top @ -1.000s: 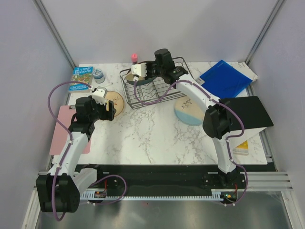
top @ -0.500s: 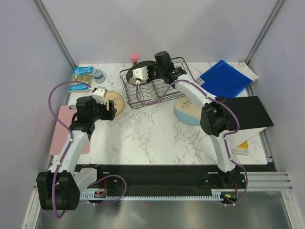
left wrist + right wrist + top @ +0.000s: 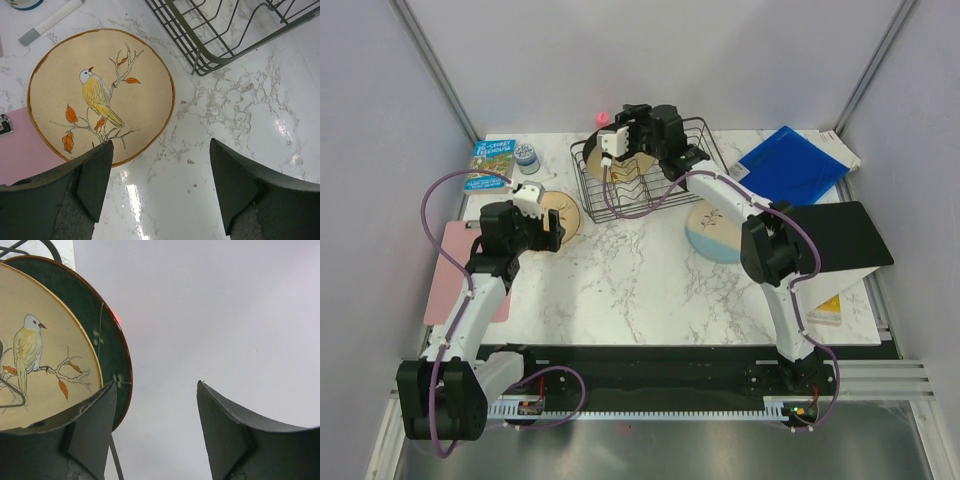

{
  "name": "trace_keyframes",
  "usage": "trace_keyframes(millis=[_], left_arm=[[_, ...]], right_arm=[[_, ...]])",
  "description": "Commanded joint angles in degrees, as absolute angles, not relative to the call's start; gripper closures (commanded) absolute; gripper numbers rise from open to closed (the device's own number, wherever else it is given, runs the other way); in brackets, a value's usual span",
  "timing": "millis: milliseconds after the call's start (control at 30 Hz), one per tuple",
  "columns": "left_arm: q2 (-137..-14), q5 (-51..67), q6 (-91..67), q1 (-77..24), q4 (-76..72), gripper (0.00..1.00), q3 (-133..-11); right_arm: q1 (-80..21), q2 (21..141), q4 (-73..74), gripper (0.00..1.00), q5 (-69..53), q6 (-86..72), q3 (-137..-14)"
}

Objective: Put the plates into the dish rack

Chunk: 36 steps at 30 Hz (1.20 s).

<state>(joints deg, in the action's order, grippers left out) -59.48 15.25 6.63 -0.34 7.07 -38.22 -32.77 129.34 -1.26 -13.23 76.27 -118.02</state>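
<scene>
The black wire dish rack (image 3: 665,196) stands at the back middle of the table, and its corner shows in the left wrist view (image 3: 220,35). Two plates stand on edge in it: a tan bird plate (image 3: 35,365) and a dark teal one (image 3: 109,347) behind it. My right gripper (image 3: 630,118) (image 3: 156,412) hovers open over the rack's back edge, just behind those plates, holding nothing. Another tan bird plate (image 3: 560,213) (image 3: 100,95) lies flat on the table. My left gripper (image 3: 548,232) (image 3: 160,167) is open above its near right rim. A cream-and-light-blue plate (image 3: 715,232) lies right of the rack.
A blue booklet (image 3: 492,163), a small jar (image 3: 527,155) and a white marker (image 3: 542,180) (image 3: 50,22) lie at the back left. A pink mat (image 3: 455,270) (image 3: 20,160) lies left of the flat tan plate. A blue folder (image 3: 795,165) and a black box (image 3: 840,240) are at the right.
My right gripper has opened and let go of the tan plate, which now stands in the rack, and has lifted slightly toward the back. The left arm has barely moved.
</scene>
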Motion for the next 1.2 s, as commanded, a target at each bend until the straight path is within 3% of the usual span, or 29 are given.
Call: trace_keyframes(millis=[0,167,300,400,433,467,500,533,600,633,1167], left_arm=[[-59.3,13.2,6.1,-0.1,4.8,0.15,-38.7],[-61.2,10.5,17.3,-0.1,4.8,0.14,-38.2],[-65.8,8.0,24.6,-0.1,5.8,0.19,-39.1],[-72.3,10.8,25.9,-0.2,9.7,0.47,-44.1],[-75.7,11.9,25.7,-0.2,12.2,0.74,-45.6],[-77.7,12.7,24.5,-0.1,13.3,0.81,-48.4],[-79.3,13.5,23.8,-0.2,14.9,0.82,-49.8],[-80.6,14.1,23.6,-0.1,16.1,0.67,-51.1],[-82.4,16.7,24.3,-0.1,17.0,0.50,-51.8],[-82.3,17.7,25.7,-0.1,17.0,0.48,-51.4],[-96.2,20.5,29.9,-0.1,26.9,0.50,-59.2]], right_arm=[[-33.1,122.5,-10.4,0.28,-10.6,75.4,-112.7],[-33.4,111.9,-13.7,0.27,-8.7,71.2,-101.8],[-33.7,103.5,-12.9,0.26,-6.8,59.8,-96.0],[-34.0,98.7,-8.8,0.26,-6.3,49.6,-94.0],[-34.3,97.1,-6.6,0.26,-6.2,45.6,-93.1],[-34.4,96.3,-5.6,0.26,-6.2,43.8,-92.2],[-34.4,95.6,-4.2,0.26,-6.6,42.5,-90.9],[-34.5,94.7,-1.2,0.25,-7.5,41.0,-90.4],[-34.7,93.3,-0.1,0.25,-8.1,37.2,-88.3],[-34.8,92.8,1.5,0.25,-8.3,36.4,-87.4],[-35.1,88.2,2.0,0.26,-7.4,32.0,-77.6]])
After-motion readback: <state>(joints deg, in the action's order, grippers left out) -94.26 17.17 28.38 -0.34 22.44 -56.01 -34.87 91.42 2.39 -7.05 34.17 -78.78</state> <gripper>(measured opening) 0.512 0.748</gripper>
